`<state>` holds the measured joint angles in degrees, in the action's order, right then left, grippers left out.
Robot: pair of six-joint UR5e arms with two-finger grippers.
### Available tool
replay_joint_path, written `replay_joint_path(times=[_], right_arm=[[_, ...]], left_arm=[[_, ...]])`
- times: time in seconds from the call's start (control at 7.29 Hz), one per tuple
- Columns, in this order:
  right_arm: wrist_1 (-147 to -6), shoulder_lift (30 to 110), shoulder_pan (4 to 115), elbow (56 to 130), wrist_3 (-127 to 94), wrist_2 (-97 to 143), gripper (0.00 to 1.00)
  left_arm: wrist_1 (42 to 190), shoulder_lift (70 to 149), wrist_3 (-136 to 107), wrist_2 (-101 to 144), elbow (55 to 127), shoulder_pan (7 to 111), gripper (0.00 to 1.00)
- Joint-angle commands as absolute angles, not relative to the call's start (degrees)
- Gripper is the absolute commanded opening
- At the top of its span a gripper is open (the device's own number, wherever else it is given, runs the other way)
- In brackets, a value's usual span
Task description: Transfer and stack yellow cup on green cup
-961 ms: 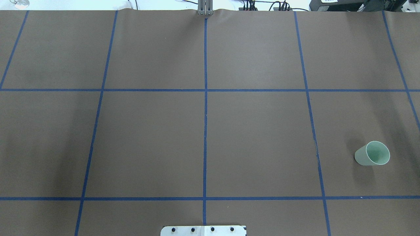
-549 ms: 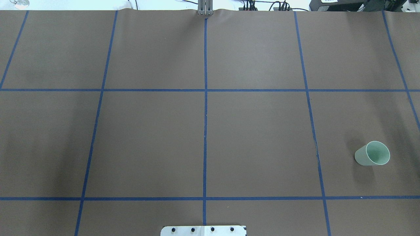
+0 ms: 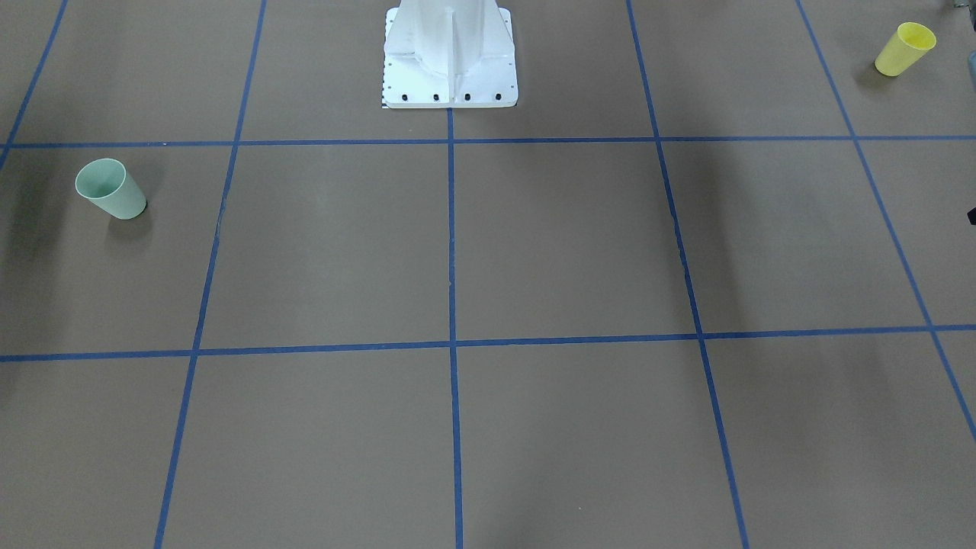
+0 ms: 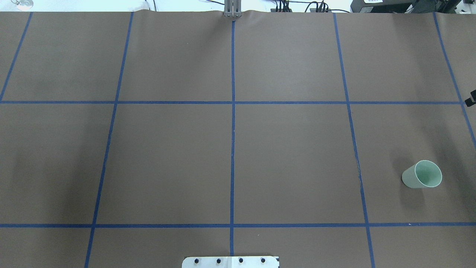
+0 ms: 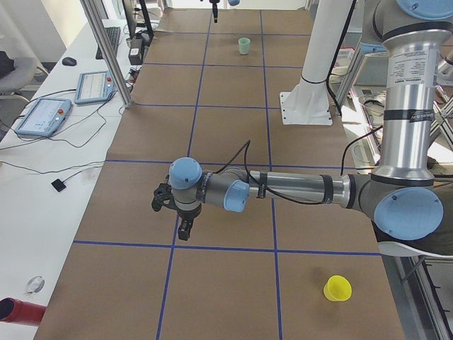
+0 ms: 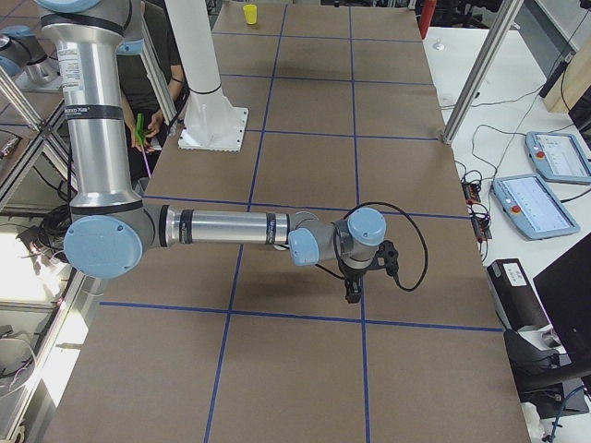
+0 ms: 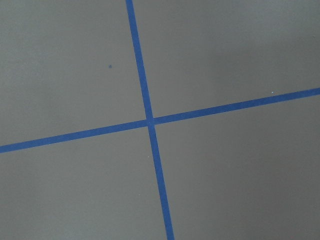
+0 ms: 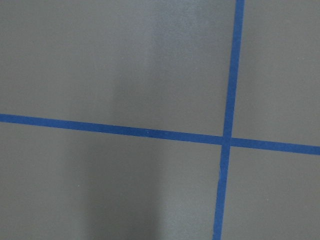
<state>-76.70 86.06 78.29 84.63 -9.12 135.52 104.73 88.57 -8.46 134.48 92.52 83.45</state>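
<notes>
Overhead exterior shows one small change: a dark part (image 4: 473,97) now pokes in at the far right edge, level with the middle blue tape line, where half a second ago there was only bare table (image 4: 297,149). I judge it to be a piece of the right arm's wrist end, starting to move. The green cup (image 4: 422,174) has not shifted; it stands mouth up on the right side, nearer the robot's base than the table's far edge. The yellow cup (image 3: 905,49) is outside the overhead frame. The front-facing view shows it mouth up at the table's end on the robot's left, in the row beside the base, well apart from the green cup. So the task is barely begun: nothing is grasped, and both cups sit at opposite ends.

The left arm (image 5: 297,190) stretches its forearm level over the table, with the left gripper (image 5: 185,230) pointing straight down, away from the yellow cup. The right arm (image 6: 231,226) mirrors it, with the right gripper (image 6: 352,293) pointing down too. Both wrist views show only crossing blue tape lines (image 7: 150,122), no cup and no fingers. Whether either gripper's jaws are parted or closed, I cannot tell.
</notes>
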Motion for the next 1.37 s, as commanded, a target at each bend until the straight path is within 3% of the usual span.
replay_joint_path(times=[0.0,0.41,0.82,1.24], right_arm=[[-75.5,85.9,77.2,84.6,-9.1,135.4,1.00],[-75.6,85.8,77.1,84.5,-9.2,135.5,1.00],[-75.5,85.8,77.1,84.6,-9.1,135.2,1.00],[-75.5,85.5,76.6,84.8,-9.2,135.5,1.00]], left_arm=[[111.7,86.8,-21.6,134.4,92.5,81.3,1.00],[117.2,86.5,-40.5,128.0,92.5,77.2,1.00],[119.3,85.0,-68.5,112.0,92.6,66.0,1.00],[109.8,79.7,-91.1,91.2,92.7,57.2,1.00]])
